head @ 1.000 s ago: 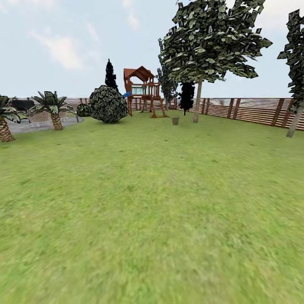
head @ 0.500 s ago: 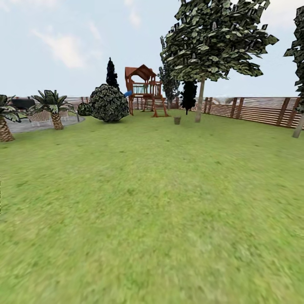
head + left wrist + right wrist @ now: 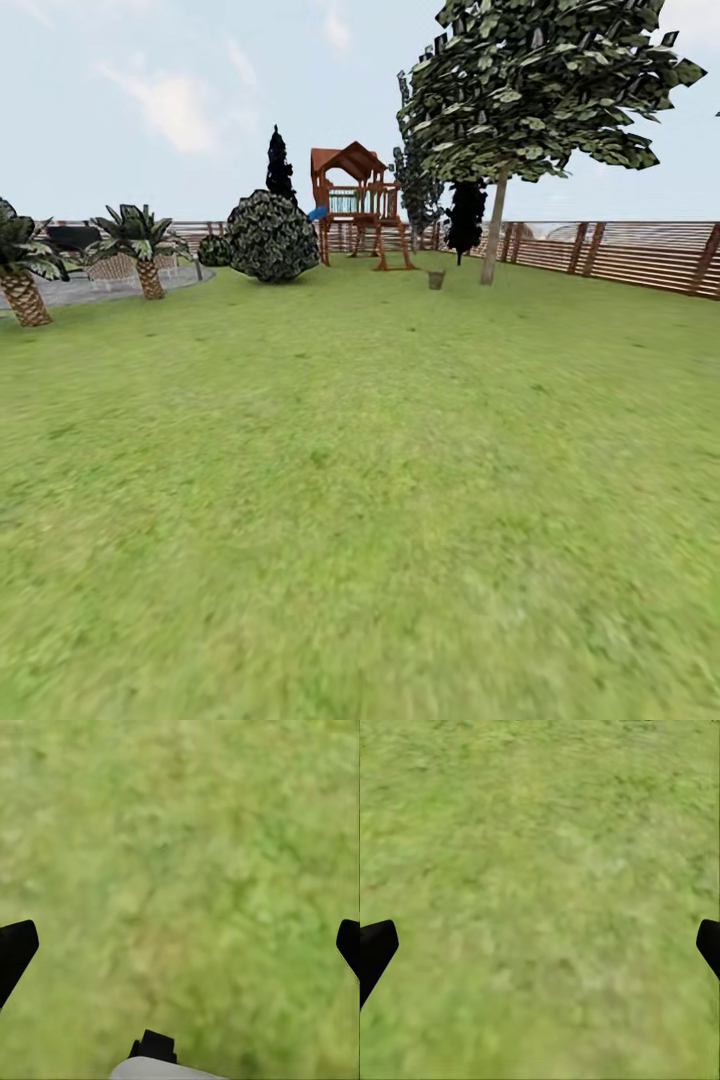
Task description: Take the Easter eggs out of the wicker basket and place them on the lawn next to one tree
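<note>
View panned left; wicker basket (image 3: 436,279) beside tree (image 3: 492,240), far off.

Bright, even daylight under a pale clouded sky (image 3: 170,100); no cast shadows or glare on the lawn (image 3: 360,450). Sharp enough around the tree (image 3: 493,235) by the fence; smeared and soft across the grass nearer the camera. Blurred, mottled grass in both wrist views.

— What is the lawn (image 3: 360,480) looking like?
— Matt, mottled grass, rough in texture. The fence (image 3: 640,255) and play tower (image 3: 358,205) are showing red-brown wood.
— And the tree (image 3: 493,235)?
— Its trunk is looking pale and matt; the wrist views' fingertips (image 3: 16,949) are showing matt black.
</note>
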